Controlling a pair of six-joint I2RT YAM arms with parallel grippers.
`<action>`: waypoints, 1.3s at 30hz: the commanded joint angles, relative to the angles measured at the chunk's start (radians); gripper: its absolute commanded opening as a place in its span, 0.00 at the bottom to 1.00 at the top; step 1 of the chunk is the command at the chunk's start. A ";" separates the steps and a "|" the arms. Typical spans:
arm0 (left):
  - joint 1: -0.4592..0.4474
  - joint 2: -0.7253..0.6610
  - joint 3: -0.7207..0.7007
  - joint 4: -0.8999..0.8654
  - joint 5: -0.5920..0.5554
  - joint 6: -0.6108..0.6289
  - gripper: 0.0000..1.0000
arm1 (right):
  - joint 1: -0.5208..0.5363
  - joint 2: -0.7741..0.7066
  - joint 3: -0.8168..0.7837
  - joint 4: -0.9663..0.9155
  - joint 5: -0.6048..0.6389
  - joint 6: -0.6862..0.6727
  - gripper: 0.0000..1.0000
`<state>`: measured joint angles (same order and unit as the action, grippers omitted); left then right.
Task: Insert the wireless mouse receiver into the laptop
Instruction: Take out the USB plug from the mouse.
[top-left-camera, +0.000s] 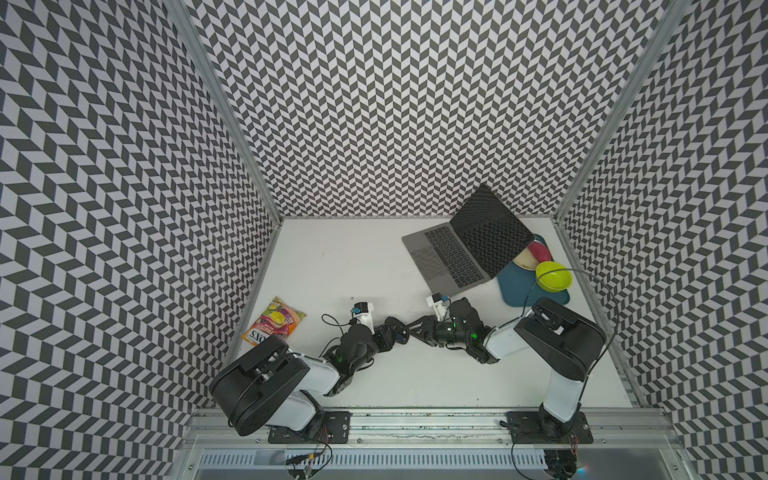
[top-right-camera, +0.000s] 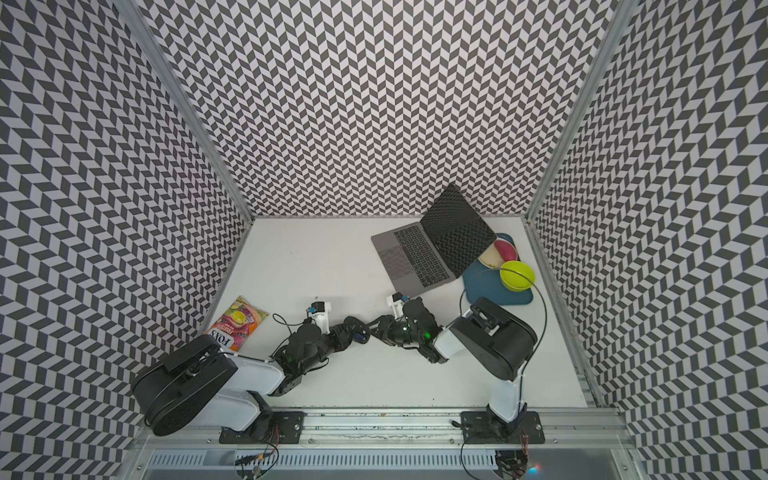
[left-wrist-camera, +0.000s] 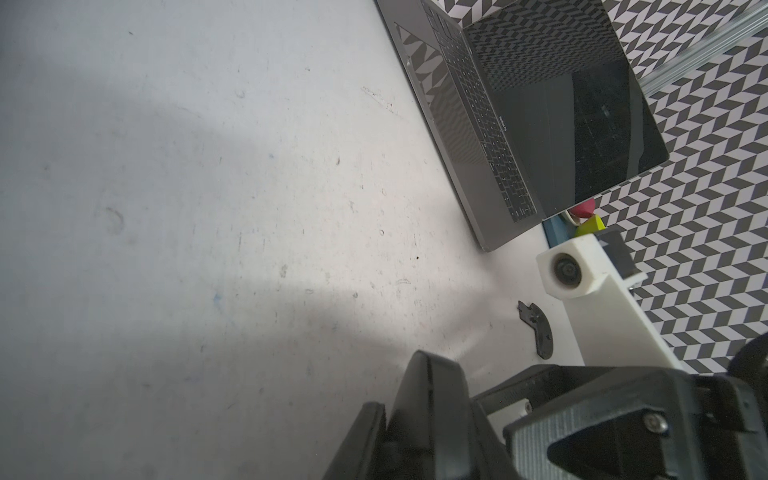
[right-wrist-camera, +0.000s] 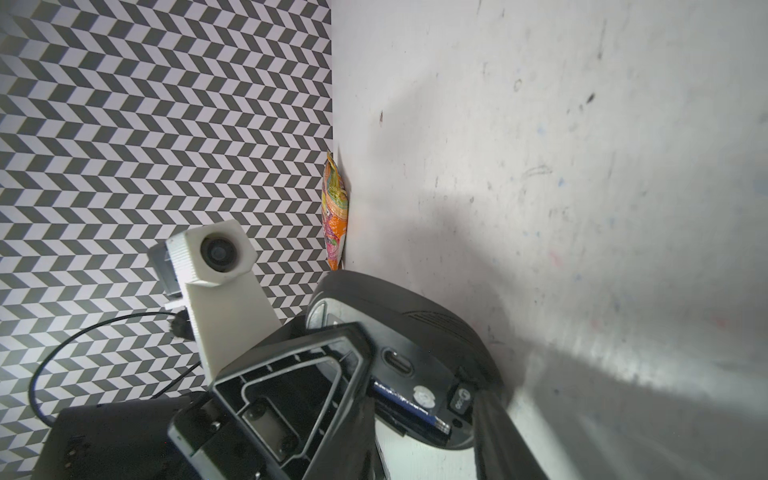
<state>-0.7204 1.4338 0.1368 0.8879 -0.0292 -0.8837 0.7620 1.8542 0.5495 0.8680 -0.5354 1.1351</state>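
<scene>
The left hand (top-left-camera: 397, 330) grips a black mouse (right-wrist-camera: 415, 316), underside bared, mid-desk. The right hand (top-left-camera: 422, 326) meets it; it is partly open; whether it is closing cannot be told. The tiny receiver cannot be made out. The slim grey laptop (top-left-camera: 453, 257) stands open, its screen dark, at the far right of the desk (top-left-camera: 332, 257).

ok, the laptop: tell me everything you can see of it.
The laptop is a slim grey metal clamshell, open, with black keys, a large trackpad and a dark glossy screen mirroring a chevron pattern. It lies flat on the white table, far right, turned at an angle, hinge end beside a blue mat; contact there is unclear. No port can be made out. Nothing else is seen touching it.
</scene>
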 joint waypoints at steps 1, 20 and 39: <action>-0.007 0.014 0.007 0.025 0.000 0.006 0.19 | 0.003 0.019 0.019 0.059 -0.014 0.009 0.40; -0.017 0.056 -0.010 0.090 0.086 0.067 0.18 | 0.000 0.066 0.094 0.108 -0.113 0.047 0.39; 0.000 0.068 0.014 -0.035 -0.004 -0.005 0.18 | -0.042 0.081 0.021 0.693 -0.231 0.129 0.37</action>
<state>-0.7078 1.4784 0.1482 0.9871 -0.0784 -0.8757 0.6968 1.9774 0.5518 1.2472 -0.6792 1.2655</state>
